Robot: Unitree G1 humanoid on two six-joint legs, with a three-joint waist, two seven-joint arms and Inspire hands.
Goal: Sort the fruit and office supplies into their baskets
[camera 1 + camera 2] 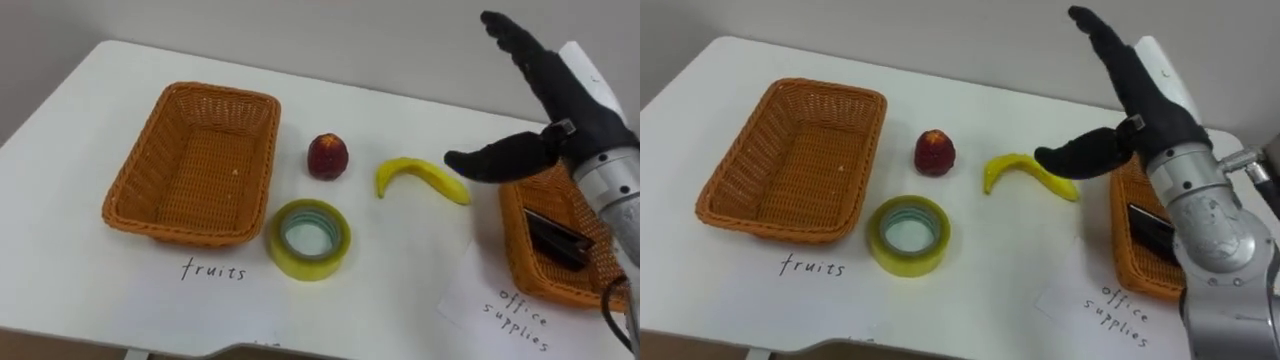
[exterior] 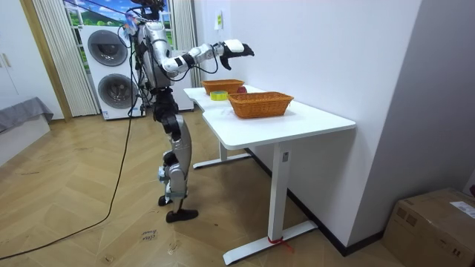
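Left eye view: A white table (image 1: 400,280) carries an empty wicker basket (image 1: 195,165) on the left. Near its right side are a red fruit (image 1: 327,156) and, closer to the robot, a yellow tape roll (image 1: 309,238). A banana (image 1: 420,178) lies between the red fruit and a second basket (image 1: 515,245) on the right. That basket holds a dark item (image 1: 555,238), possibly a stapler. Both baskets have handwritten paper labels in front of them. The right hand (image 1: 575,110) is above the banana's right end, fingers straight and spread wide, holding nothing.

Room view: The robot stands upright at the table's end on the room view's left, with the right hand raised well above the tabletop. Two stacked washing machines (image 2: 110,63) stand behind it.

Right eye view: The thumb (image 1: 1080,158) overlaps the banana's right end.
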